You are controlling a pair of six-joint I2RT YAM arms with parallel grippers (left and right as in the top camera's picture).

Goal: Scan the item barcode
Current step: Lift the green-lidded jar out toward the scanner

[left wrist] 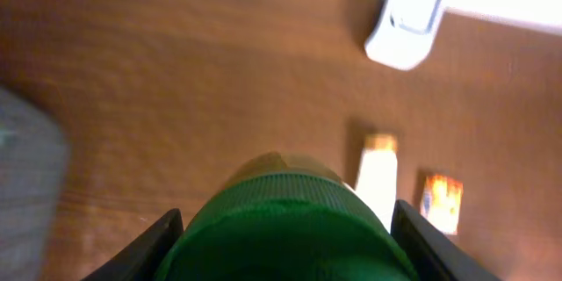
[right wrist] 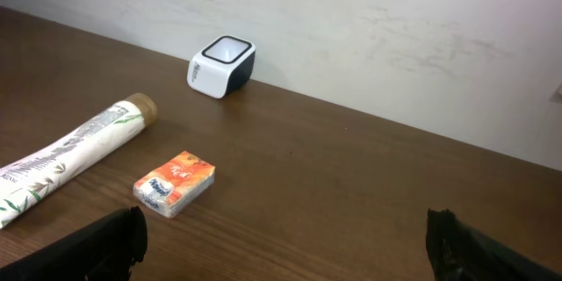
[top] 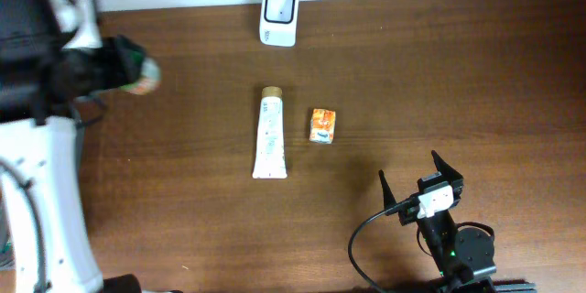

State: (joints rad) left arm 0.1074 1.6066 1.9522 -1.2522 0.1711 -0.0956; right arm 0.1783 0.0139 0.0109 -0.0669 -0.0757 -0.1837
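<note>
One green-capped bottle, one tube, one orange packet, one scanner.

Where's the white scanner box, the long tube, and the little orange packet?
white scanner (top: 279, 6), overhead view, on its square window.
long tube (top: 270, 142), overhead view, middle of its body.
orange packet (top: 321, 125), overhead view, middle of its top face.

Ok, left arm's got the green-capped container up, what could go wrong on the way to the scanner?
1. No view shows the barcode on the green-capped container, so it may reach the scanner facing away.
2. The left jaws appear to grip it around the ribbed cap; it could slip or twist when tilted.
3. A low sweep could clip the tube lying just in front of the scanner.
</note>
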